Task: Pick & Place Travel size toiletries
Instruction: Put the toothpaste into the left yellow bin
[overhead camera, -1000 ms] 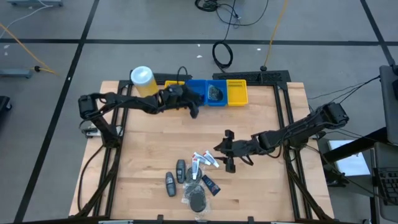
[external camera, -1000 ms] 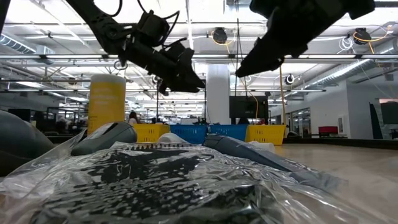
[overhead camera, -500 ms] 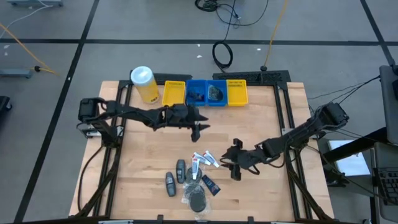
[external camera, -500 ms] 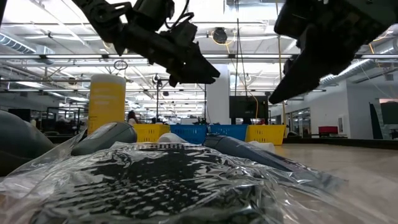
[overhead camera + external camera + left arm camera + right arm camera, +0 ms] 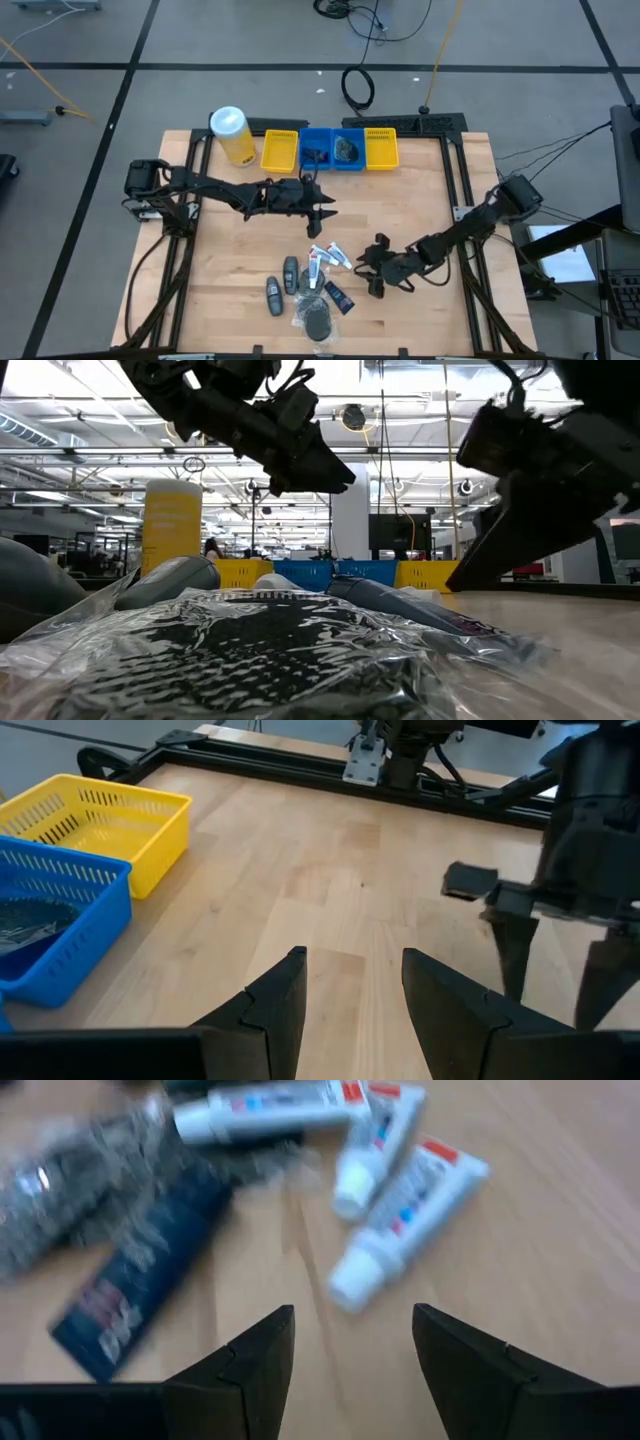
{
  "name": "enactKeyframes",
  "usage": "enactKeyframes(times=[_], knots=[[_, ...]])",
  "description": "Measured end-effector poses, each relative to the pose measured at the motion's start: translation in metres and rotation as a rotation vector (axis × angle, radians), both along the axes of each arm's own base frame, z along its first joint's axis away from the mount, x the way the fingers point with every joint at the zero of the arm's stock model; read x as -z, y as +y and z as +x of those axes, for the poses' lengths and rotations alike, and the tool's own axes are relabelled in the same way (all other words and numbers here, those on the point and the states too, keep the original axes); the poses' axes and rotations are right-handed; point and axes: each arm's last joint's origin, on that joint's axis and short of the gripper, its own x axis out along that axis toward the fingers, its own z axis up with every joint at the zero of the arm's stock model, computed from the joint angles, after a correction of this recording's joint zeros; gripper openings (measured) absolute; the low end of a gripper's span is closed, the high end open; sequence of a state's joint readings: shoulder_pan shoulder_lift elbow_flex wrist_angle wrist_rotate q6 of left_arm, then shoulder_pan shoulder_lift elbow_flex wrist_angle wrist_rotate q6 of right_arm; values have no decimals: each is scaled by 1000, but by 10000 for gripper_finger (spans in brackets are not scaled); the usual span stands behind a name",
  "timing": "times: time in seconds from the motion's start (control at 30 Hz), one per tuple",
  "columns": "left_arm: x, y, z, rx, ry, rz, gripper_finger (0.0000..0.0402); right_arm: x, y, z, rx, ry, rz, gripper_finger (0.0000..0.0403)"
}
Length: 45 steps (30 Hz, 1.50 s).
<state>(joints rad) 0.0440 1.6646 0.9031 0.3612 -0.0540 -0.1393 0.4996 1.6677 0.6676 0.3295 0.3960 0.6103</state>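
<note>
The travel size toiletries lie in a cluster near the table's front edge. They are white tubes [image 5: 330,255] with red on them, two dark grey oval bottles [image 5: 290,275], a dark sachet [image 5: 338,296] and two black puffs [image 5: 317,318] in clear wrap. My right gripper [image 5: 373,272] hangs open just right of the tubes. In the right wrist view its fingers [image 5: 350,1350] point at a tube [image 5: 410,1190] and the sachet [image 5: 140,1290]. My left gripper [image 5: 325,212] is open over the table's middle, empty.
A yellow bin [image 5: 280,150], two blue bins [image 5: 326,139] with dark items inside, and a second yellow bin [image 5: 381,148] stand in a row at the far edge. A tall yellow canister [image 5: 230,133] with a white lid stands left of them. Bare wood lies between bins and cluster.
My left gripper has swung away from the blue bins toward the table's near edge and middle, staying open. My right gripper has come down and toward the near edge beside the tubes, rolling as it went, also open. The toiletries have not moved.
</note>
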Motion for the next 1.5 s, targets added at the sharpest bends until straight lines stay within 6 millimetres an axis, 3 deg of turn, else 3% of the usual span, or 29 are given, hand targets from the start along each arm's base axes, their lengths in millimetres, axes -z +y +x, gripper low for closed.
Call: enactKeyframes(times=[0.47, 0.8, 0.93, 1.27, 1.5], knots=[[0, -12, 0, 28, -2, -12, 163, 23, 3, 12, 36, -47, 56, 196], [0, -12, 0, 27, -3, -12, 164, 28, -1, 17, 80, -63, 61, 192], [0, -12, 0, 27, -3, -12, 164, 28, -2, 16, 98, -62, 44, 162], [0, -12, 0, 27, -3, -12, 163, 29, -4, 15, 120, -57, 19, 38], [0, -12, 0, 27, -3, -12, 163, 30, -4, 15, 124, -55, 15, 24]])
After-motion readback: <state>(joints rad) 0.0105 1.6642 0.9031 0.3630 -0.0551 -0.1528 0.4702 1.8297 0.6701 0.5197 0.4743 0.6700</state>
